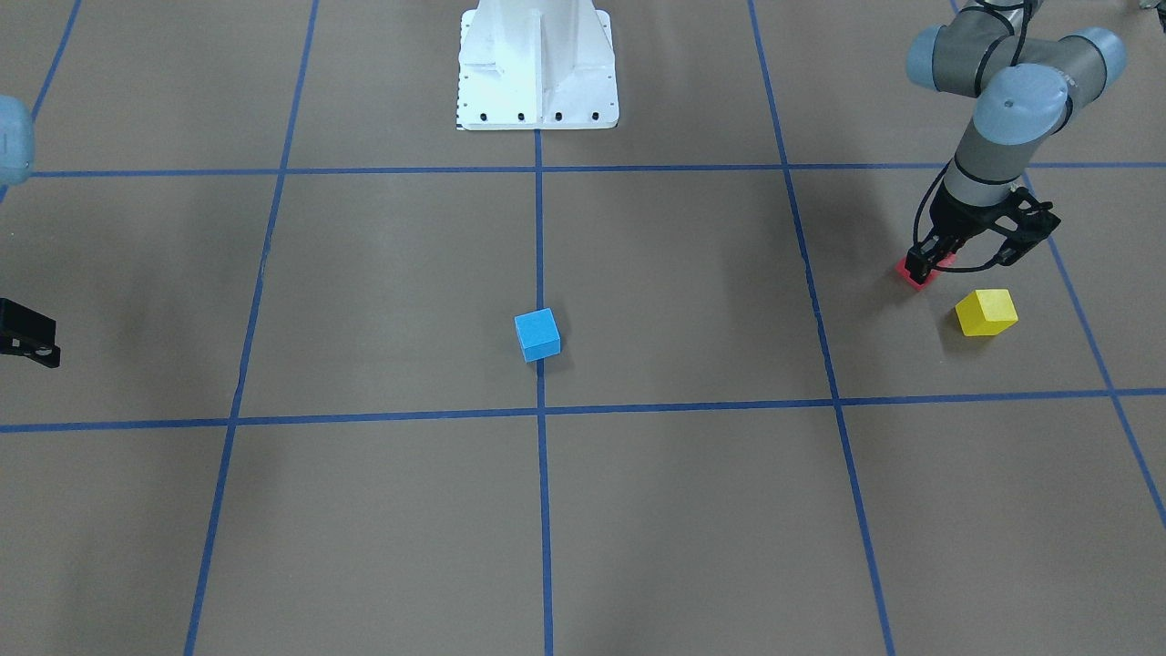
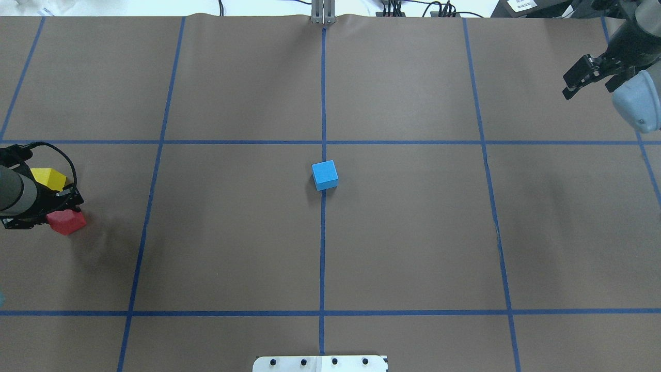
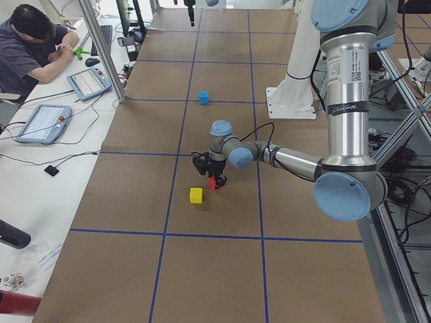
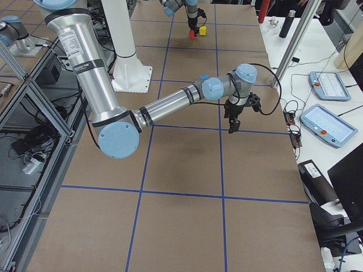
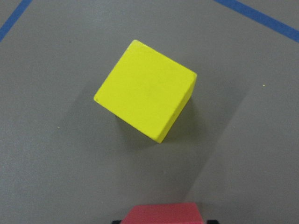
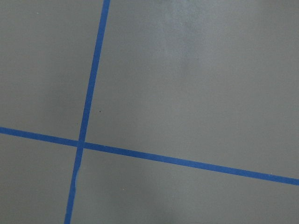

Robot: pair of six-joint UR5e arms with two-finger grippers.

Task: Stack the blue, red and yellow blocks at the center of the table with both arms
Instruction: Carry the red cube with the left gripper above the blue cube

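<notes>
Three blocks: blue block [image 1: 536, 334] on desk [image 1: 683, 501] at centre cross; red block [image 2: 66, 222] at left end, left fingers [image 1: 922, 260] clamped on its sides (yellow block [image 1: 986, 312] just beside). Risk: skewed grip slips in transit, or swing nudges yellow block. Right fingers [image 2: 577, 76] well apart.

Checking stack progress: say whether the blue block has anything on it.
Nothing on it: the blue block shows a bare top, overhead and front.

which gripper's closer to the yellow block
Left. The left gripper is closed on the red block beside the yellow block; the right gripper is far off, opposite side.
</notes>
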